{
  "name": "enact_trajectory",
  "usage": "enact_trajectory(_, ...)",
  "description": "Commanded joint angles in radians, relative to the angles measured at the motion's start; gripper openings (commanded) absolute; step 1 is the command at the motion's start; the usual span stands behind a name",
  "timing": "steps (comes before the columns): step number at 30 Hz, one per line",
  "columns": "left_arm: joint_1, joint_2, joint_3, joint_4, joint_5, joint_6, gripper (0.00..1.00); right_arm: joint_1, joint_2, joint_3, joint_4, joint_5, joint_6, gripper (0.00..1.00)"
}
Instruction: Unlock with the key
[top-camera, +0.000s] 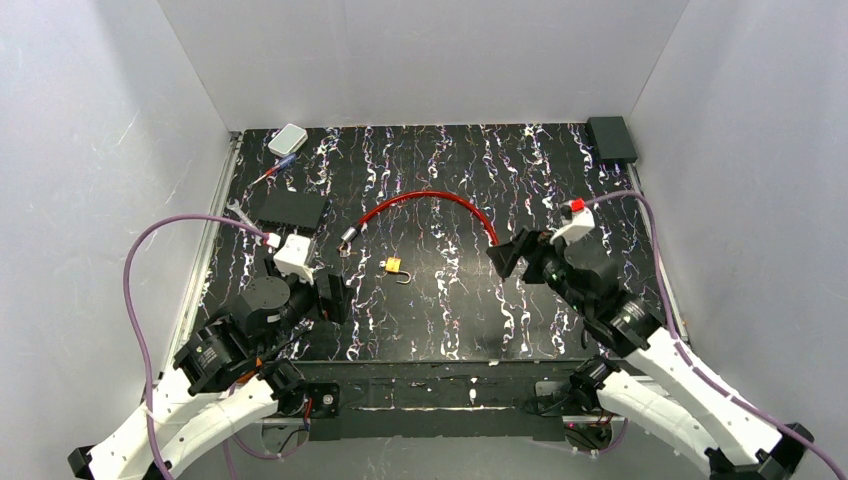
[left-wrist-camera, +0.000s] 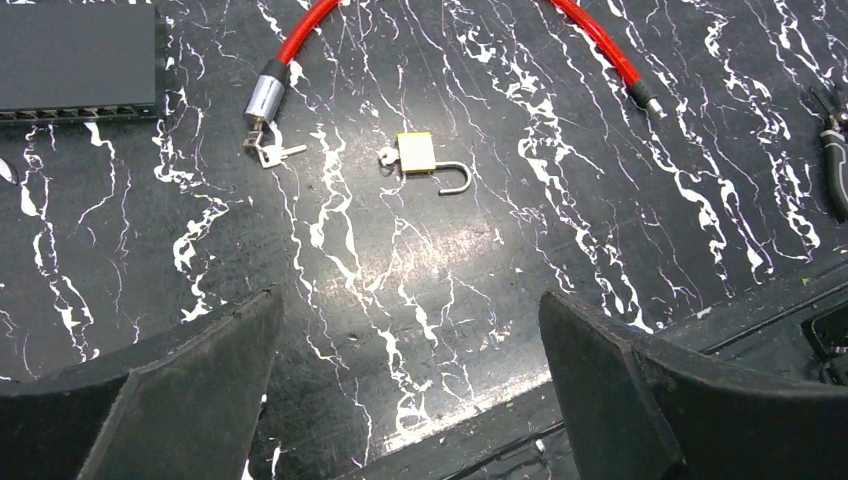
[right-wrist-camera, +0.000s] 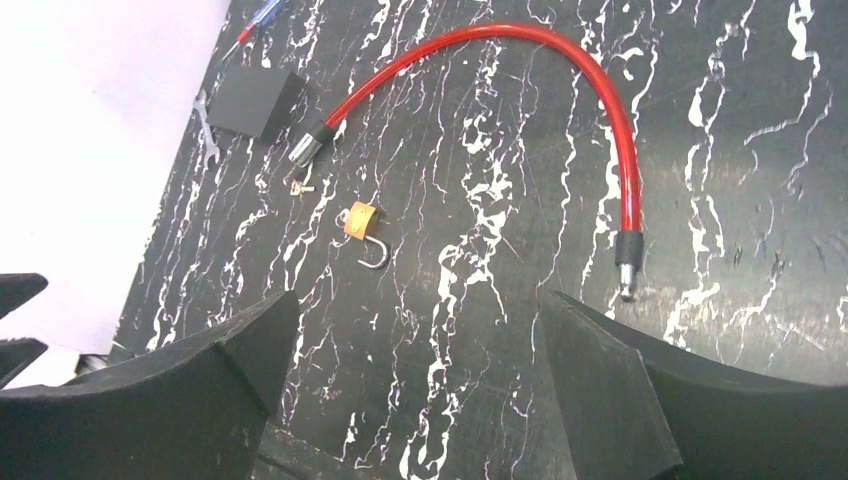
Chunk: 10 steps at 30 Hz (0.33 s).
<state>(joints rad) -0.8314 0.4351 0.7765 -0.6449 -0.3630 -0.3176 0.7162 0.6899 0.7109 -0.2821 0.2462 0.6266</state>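
A small brass padlock (top-camera: 393, 266) (left-wrist-camera: 418, 152) (right-wrist-camera: 361, 221) lies mid-table, its shackle (left-wrist-camera: 455, 185) swung open. A small silver key (left-wrist-camera: 386, 157) sticks out of its left end. A red cable lock (top-camera: 430, 200) (right-wrist-camera: 560, 45) arcs behind it, with a metal barrel (left-wrist-camera: 264, 97) at its left end and a bunch of keys (left-wrist-camera: 270, 152) in it. My left gripper (top-camera: 335, 292) (left-wrist-camera: 408, 300) hovers open, near and left of the padlock. On the right, near the cable's free end (right-wrist-camera: 627, 275), my right gripper (top-camera: 507, 256) (right-wrist-camera: 418, 300) is open. Neither holds anything.
A black box (top-camera: 288, 208) lies at the left with a wrench (top-camera: 240, 212) beside it. A white case (top-camera: 288, 139) and a pen-like tool (top-camera: 272, 173) sit at the back left. A black block (top-camera: 611, 138) stands at the back right. Pliers (left-wrist-camera: 835, 165) show at the right edge.
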Motion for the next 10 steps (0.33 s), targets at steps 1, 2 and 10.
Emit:
enact_trajectory(1,-0.002,0.014,-0.010,-0.002,-0.041,-0.003,0.98,0.001,-0.124,-0.109,0.054,0.038,0.077,0.98)
enact_trajectory(2,-0.001,0.016,-0.010,-0.001,-0.043,-0.003,0.98,0.002,-0.133,-0.117,0.051,0.044,0.084,0.98)
enact_trajectory(10,-0.003,0.039,-0.009,-0.002,-0.053,0.001,0.98,0.002,-0.164,-0.168,0.072,0.062,0.093,0.98)
